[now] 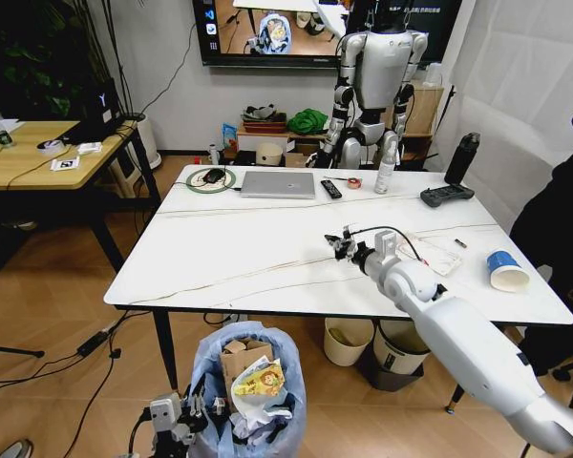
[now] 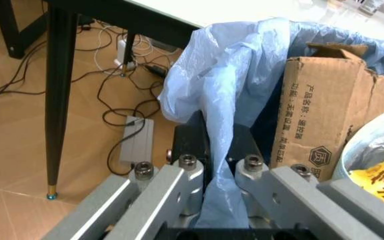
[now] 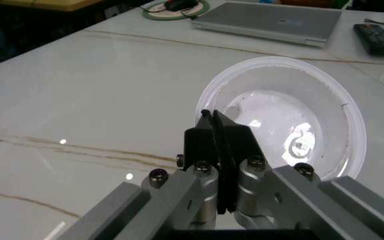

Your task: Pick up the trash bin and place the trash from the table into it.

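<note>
Head view: the right gripper (image 1: 342,244) reaches over the middle of the white bench (image 1: 267,248); the left gripper (image 1: 186,410) is low by the floor.
Right gripper: jaws pinched tight on the rim of a clear plastic bowl (image 3: 292,120), seen in the right wrist view.
Left gripper: closed on the blue bag at the rim of the trash bin (image 1: 253,396), seen in the left wrist view.
Trash bin: below the bench's near edge, holding brown cardboard (image 2: 325,117) and a yellow wrapper (image 1: 260,382).
Trash on bench: a blue-white paper cup (image 1: 506,269) near the right edge; white paper (image 1: 437,254) beside the right arm.
</note>
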`<state>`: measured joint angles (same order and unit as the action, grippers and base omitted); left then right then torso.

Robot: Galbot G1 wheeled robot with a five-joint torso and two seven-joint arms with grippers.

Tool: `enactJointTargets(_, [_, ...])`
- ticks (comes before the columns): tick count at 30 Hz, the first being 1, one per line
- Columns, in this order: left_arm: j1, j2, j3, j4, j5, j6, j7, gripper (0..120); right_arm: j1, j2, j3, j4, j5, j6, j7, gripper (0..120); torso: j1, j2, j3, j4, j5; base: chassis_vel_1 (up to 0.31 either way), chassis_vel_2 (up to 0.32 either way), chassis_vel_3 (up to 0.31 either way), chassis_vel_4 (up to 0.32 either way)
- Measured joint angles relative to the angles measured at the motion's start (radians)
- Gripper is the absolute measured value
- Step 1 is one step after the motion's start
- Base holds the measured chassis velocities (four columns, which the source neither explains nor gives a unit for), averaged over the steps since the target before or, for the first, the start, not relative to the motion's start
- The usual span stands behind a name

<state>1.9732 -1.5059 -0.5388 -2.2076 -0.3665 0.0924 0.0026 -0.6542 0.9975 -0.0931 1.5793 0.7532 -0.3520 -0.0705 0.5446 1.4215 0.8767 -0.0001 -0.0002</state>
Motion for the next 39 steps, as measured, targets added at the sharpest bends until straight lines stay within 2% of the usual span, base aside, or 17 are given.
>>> enactJointTargets(19, [-0.071,-0.011,-0.041,0.032,-0.087,0.032,-0.022,1,-0.042,-0.024,-0.058,0.115,0.009,0.018,-0.006,0,0.0,0.0,0.0,0.0001,0.0002,0.0,0.0,0.0,0.0])
enactJointTargets(31, [-0.076,-0.013,-0.044,0.026,-0.093,0.038,-0.025,1,-0.149,-0.091,-0.061,0.331,0.091,0.088,-0.031,0,0.0,0.0,0.0,-0.0001,0.0,0.0,0.0,0.0,0.0])
enactJointTargets(39, [-0.061,-0.019,-0.057,0.008,-0.09,0.039,-0.023,1,-0.161,-0.094,-0.153,0.471,0.145,0.122,-0.017,0,0.0,0.0,0.0,0.0001,0.0001,0.0,0.0,0.0,0.0])
